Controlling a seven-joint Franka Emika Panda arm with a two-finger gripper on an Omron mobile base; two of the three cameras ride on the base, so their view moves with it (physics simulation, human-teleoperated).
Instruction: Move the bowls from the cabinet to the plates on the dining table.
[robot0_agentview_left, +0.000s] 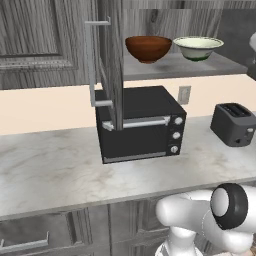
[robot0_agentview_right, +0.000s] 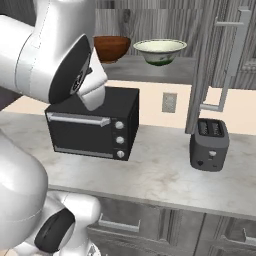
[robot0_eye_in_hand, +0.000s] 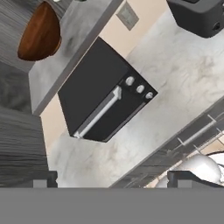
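Observation:
Two bowls stand side by side on the shelf of the open cabinet (robot0_agentview_left: 165, 67). The reddish-brown wooden bowl (robot0_agentview_left: 148, 48) (robot0_agentview_right: 111, 47) is on the left and the cream-green bowl (robot0_agentview_left: 197, 47) (robot0_agentview_right: 160, 51) on the right. In the hand view the brown bowl (robot0_eye_in_hand: 40, 33) sits at the upper left, well away from my gripper (robot0_eye_in_hand: 116, 181). Its fingertips (robot0_eye_in_hand: 43, 179) stand wide apart, open with nothing between them. The plates and the dining table are out of view.
A black toaster oven (robot0_agentview_left: 142, 125) (robot0_agentview_right: 95, 122) stands on the marble counter (robot0_agentview_left: 50, 170) right under the shelf. A dark toaster (robot0_agentview_left: 234, 124) (robot0_agentview_right: 209, 145) is to its right. The open cabinet doors (robot0_agentview_left: 111, 65) (robot0_agentview_right: 210, 65) with bar handles jut out over the counter.

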